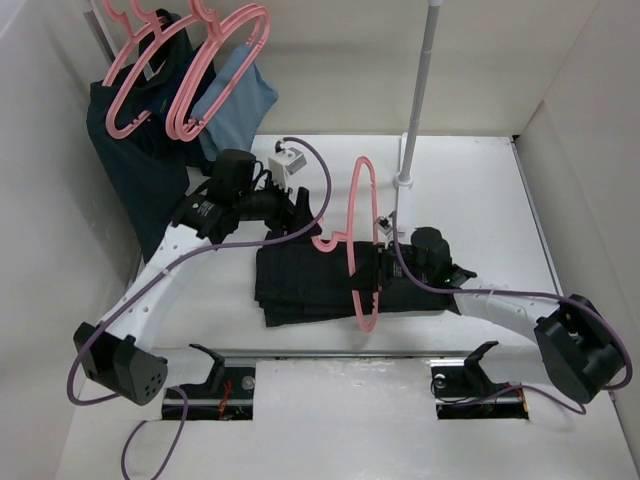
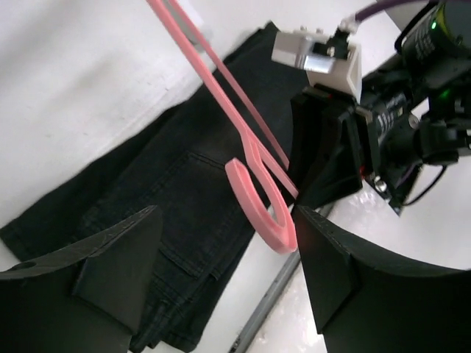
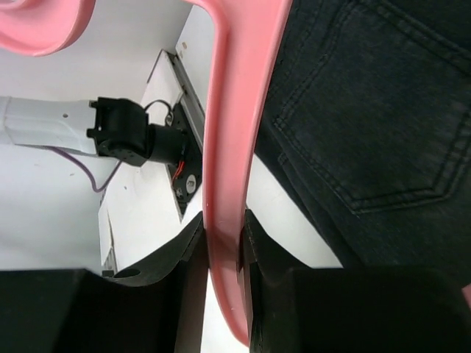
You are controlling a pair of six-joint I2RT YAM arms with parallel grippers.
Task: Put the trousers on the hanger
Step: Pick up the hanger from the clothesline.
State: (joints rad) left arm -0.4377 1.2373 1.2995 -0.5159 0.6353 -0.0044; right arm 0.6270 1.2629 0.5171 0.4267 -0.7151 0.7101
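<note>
Pink thin plastic hanger pinched in right gripper, mid-frame above folded black fabric trousers; left gripper spread wide near its hook.

Each arm is a run of white tubes between chunky matte-black joint housings. On the left arm the elbow housing shows a cluster of small round holes; the right arm has a matching black elbow block. A purple cable trails along each arm. A small white camera box sits at the left wrist, near a white label with what may be lettering, too small to read. The jaws are plain black wedges. A green light glows on the right wrist motor.
</note>
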